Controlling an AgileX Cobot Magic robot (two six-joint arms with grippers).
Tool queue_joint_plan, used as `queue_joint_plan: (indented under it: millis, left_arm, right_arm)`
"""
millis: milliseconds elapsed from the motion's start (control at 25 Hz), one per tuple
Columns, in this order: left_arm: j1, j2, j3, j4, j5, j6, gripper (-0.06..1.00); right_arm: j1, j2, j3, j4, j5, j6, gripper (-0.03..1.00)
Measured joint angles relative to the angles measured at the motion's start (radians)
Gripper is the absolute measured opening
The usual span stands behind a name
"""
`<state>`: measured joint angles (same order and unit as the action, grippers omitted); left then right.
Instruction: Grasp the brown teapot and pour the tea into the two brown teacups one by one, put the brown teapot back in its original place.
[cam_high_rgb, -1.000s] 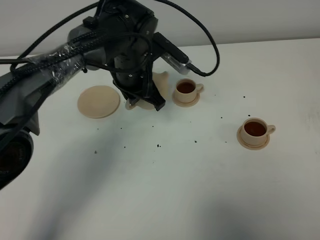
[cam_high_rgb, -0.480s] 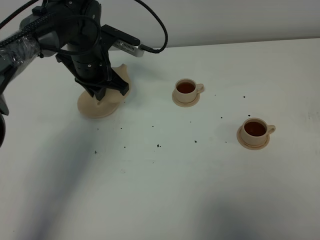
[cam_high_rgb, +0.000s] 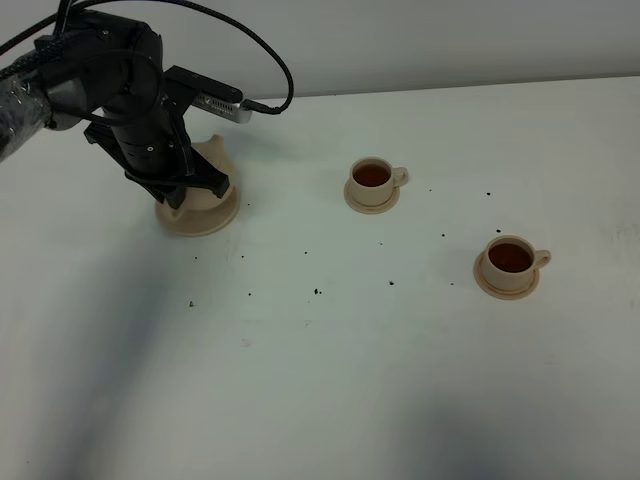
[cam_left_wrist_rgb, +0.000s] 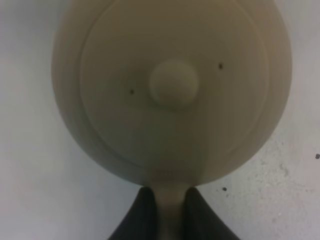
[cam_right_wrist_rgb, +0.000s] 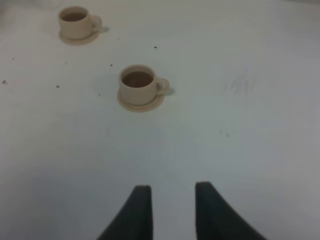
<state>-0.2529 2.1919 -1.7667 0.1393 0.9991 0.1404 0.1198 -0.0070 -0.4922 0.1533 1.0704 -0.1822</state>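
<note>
Beneath the dark arm, brown teapot (cam_high_rgb: 208, 172) half-hidden, left tool (cam_left_wrist_rgb: 169, 212) pinching its handle.

Two cups (cam_high_rgb: 375, 180) (cam_high_rgb: 511, 262) stand well apart mid-table; the left arm (cam_high_rgb: 130, 100) blocks the table's far left corner; its near edge lies open

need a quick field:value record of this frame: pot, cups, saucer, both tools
teapot: lid on, over the large saucer; contact not visible
left tool: shut on the teapot's handle
right tool: open, empty, over bare table
near cup: upright on its saucer, holds dark tea
far cup: upright on its saucer, holds dark tea
table: dark specks scattered between saucer and cups
task stage: both cups filled; pot not yet released
</note>
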Motion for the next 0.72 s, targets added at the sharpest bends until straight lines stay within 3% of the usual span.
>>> queue_joint_plan:
  millis: [720]
  left_arm:
    - [0.011, 0.0, 0.069, -0.005, -0.056, 0.022, 0.15]
  right_arm:
    - [0.0, 0.0, 0.0, 0.0, 0.0, 0.0, 0.24]
